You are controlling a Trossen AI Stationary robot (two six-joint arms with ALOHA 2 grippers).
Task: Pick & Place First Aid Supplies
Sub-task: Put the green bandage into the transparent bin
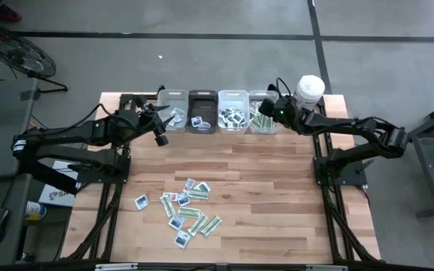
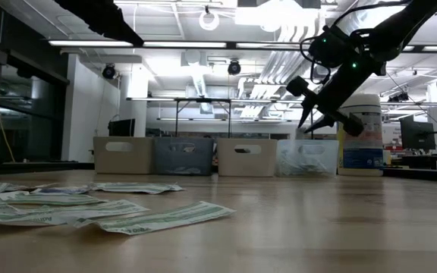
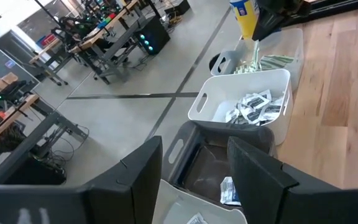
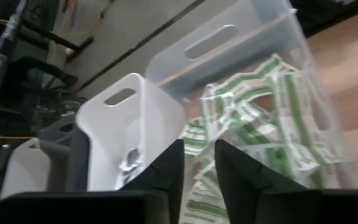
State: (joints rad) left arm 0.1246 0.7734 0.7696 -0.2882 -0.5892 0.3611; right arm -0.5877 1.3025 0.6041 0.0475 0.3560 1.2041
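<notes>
High view: my right gripper (image 1: 265,108) hangs over the clear bin (image 1: 261,121) at 1 o'clock on the table (image 1: 277,196), the last of four bins in a row along the far edge. That bin holds green-striped packets (image 1: 260,122), so I judge this is the drop-off spot for that type. My left gripper (image 1: 160,138) waits at 11 o'clock, just in front of the first bin (image 1: 173,114). The loose pile (image 1: 189,211) of packets lies at 6 o'clock, well apart from both arms; open wood between it and the bins leaves room to travel.

Low view: right gripper points down above the clear bin, with the canister (image 2: 361,134) just beside it toward 3 o'clock, the tightest edge here. Nothing hangs from the fingers.

Left wrist view: my left fingers (image 3: 143,177) stand apart, nothing between them. Below them, the dark bin (image 3: 194,162) and white bin (image 3: 244,102), each holding white packets.

Right wrist view: my right fingers (image 4: 166,171) show a narrow gap, nothing in it, straight over the green packets. I judge the release is done; next move is up and clear of the bin rim
</notes>
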